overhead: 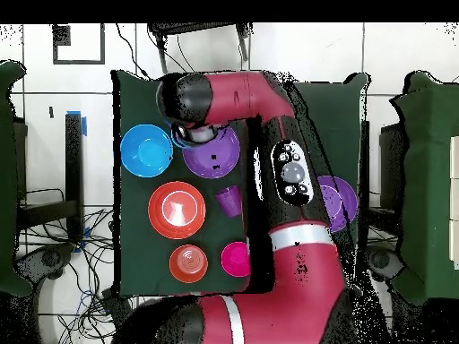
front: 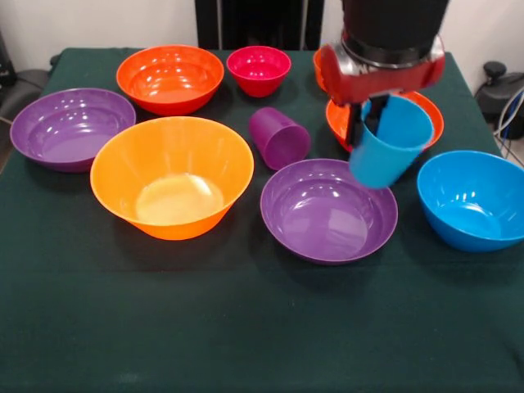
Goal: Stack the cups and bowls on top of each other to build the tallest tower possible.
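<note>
My gripper (front: 366, 123) is shut on the rim of the light blue cup (front: 391, 146). It holds the cup tilted in the air above the right edge of a purple bowl (front: 329, 211). In the overhead view the gripper (overhead: 192, 133) is between the blue bowl (overhead: 146, 150) and that purple bowl (overhead: 215, 155). The purple cup (front: 280, 137) lies on its side behind the purple bowl. The big orange bowl (front: 172, 176) stands at centre left. The blue bowl (front: 473, 199) stands at the right. A red-orange bowl (front: 427, 115) is partly hidden behind the held cup.
At the back are a second red-orange bowl (front: 170, 78), the small magenta bowl (front: 259, 70) and the small orange bowl (front: 318, 67), which the gripper half hides. A second purple bowl (front: 72, 128) stands at the left. All stand on a dark green tablecloth (front: 246, 327).
</note>
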You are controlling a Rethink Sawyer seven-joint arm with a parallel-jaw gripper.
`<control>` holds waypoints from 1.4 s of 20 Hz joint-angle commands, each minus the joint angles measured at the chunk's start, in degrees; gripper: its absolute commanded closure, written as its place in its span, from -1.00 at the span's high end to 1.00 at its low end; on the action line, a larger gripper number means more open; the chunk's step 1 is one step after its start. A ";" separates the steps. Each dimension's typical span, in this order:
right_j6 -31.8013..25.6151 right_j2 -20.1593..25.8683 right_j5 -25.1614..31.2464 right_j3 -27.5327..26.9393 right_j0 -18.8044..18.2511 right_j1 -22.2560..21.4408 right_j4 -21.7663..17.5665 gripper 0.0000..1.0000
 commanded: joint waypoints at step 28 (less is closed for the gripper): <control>-31.08 42.29 29.10 -51.51 -2.44 26.28 -33.73 -1.00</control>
